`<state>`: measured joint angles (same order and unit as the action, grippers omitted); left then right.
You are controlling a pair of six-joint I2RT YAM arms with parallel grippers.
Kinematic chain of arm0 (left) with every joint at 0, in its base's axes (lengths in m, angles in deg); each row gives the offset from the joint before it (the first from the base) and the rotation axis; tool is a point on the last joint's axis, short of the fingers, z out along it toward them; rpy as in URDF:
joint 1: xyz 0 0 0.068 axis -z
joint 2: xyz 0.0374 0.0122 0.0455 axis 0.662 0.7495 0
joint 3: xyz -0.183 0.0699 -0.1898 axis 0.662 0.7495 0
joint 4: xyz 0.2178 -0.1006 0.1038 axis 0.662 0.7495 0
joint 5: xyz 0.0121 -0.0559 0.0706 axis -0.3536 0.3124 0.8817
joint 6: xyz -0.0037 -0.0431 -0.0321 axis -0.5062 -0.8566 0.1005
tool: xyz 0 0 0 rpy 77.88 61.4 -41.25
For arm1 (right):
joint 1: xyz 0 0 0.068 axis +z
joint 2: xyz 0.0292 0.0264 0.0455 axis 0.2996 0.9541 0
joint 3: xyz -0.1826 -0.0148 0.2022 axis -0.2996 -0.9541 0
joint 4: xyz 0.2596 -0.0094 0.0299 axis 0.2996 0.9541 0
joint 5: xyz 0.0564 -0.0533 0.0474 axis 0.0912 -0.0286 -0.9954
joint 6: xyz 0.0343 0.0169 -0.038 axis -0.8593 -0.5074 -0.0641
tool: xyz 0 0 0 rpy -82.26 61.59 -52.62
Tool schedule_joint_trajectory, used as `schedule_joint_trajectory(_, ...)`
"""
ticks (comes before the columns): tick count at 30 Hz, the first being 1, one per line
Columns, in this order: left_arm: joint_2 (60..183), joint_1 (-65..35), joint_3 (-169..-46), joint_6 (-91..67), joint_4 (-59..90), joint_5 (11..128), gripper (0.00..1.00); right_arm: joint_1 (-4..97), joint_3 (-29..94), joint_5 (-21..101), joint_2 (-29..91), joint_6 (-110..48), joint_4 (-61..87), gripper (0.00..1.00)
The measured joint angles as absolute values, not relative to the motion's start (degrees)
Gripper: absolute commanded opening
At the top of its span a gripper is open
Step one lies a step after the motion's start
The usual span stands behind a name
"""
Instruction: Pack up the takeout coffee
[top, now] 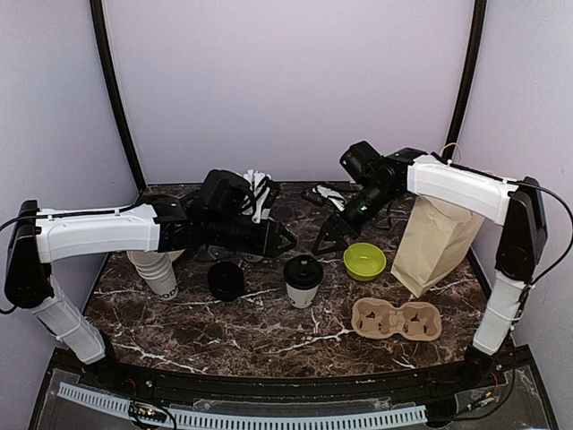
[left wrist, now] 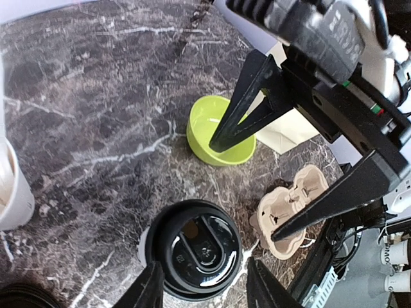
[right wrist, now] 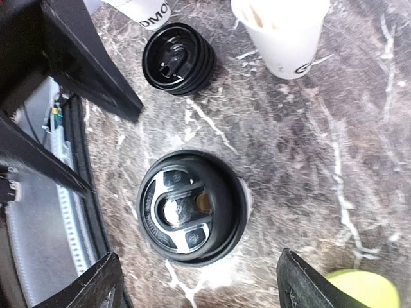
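Note:
The takeout coffee (top: 303,279), a white cup under a black lid, stands upright on the marble table (top: 269,331). My left gripper (top: 285,240) hovers just above and behind it, jaws open. In the left wrist view the lid (left wrist: 196,247) lies below and between the left gripper (left wrist: 205,289) fingers, which do not clamp it. My right gripper (top: 327,242) hangs close on the other side, open wide. The right wrist view looks down on the lid (right wrist: 192,208), with the right gripper (right wrist: 202,289) fingertips spread well clear of it.
A green bowl (top: 364,261) sits right of the coffee. A brown paper bag (top: 436,242) stands at the right, and a cardboard cup carrier (top: 397,320) lies in front of it. A stack of black lids (top: 226,279) and lidless white cups (top: 157,269) are at the left.

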<state>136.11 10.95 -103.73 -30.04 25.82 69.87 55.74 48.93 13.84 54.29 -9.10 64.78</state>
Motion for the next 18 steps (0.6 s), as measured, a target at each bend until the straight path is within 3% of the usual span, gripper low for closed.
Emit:
schedule_joint_trajectory(9, 127.25, 10.95, -103.91, -26.32, 28.86, 80.86, 0.68, 60.87, 47.99, 26.54, 51.45, -1.60, 61.09, 0.92)
schedule_joint_trajectory(18, 120.11, 9.50, -102.86, -26.39, 31.70, 91.53, 0.73, 67.61, 47.91, 32.53, 52.57, 1.57, 59.04, 0.94)
